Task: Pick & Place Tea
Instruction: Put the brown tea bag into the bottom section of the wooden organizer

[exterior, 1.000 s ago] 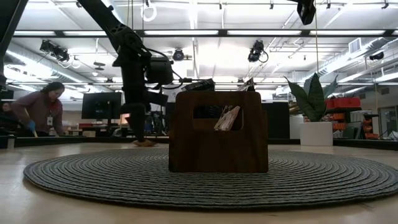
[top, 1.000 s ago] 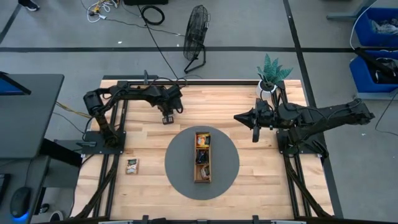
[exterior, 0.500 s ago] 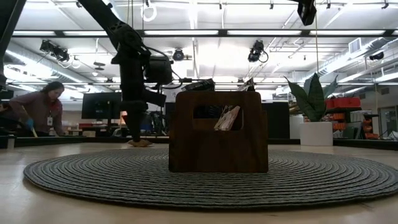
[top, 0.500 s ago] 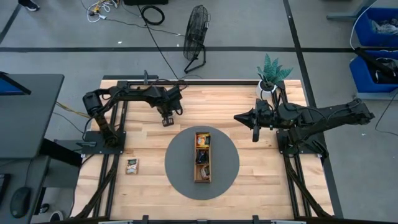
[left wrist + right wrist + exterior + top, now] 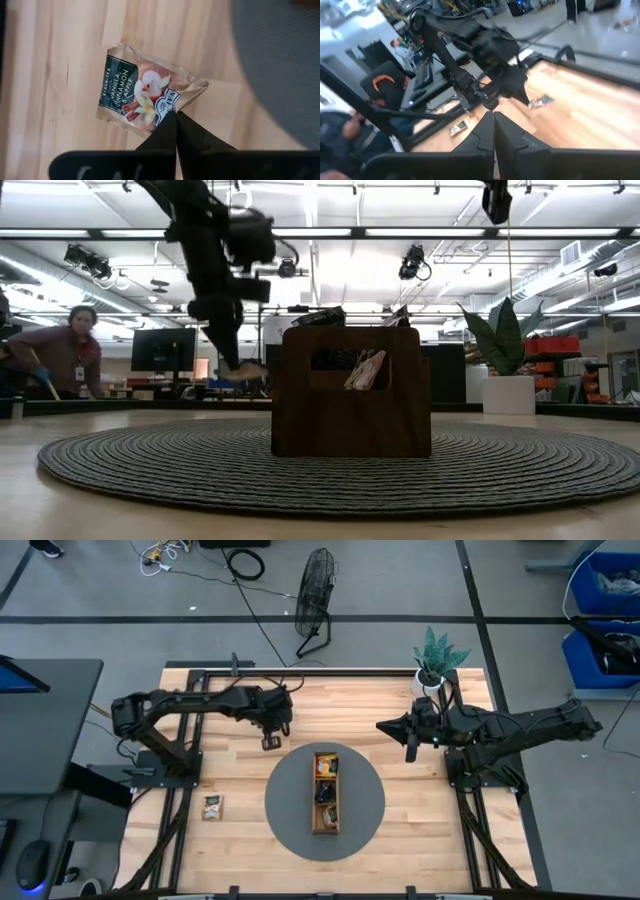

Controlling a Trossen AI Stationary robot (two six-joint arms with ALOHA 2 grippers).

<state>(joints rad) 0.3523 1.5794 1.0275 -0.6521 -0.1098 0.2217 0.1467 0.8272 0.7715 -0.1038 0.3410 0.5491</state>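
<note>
Grey floor [image 5: 100, 600], standing fan [image 5: 316, 590], blue bins [image 5: 605, 615].

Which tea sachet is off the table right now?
The vanilla cinnamon sachet, pinched at one corner by the shut left gripper above the wood. The loose sachet lies on the table; the others sit in the tray.

The left gripper [image 5: 271, 741] now sits closer to the round grey mat [image 5: 290, 830] than a second ago, and in the low view it hangs clear of the table [image 5: 240, 830] instead of reaching down to it. A pale tea sachet [image 5: 145, 95] is pinched at one corner and lifted. The person [image 5: 55, 355] behind stands more upright.
</note>
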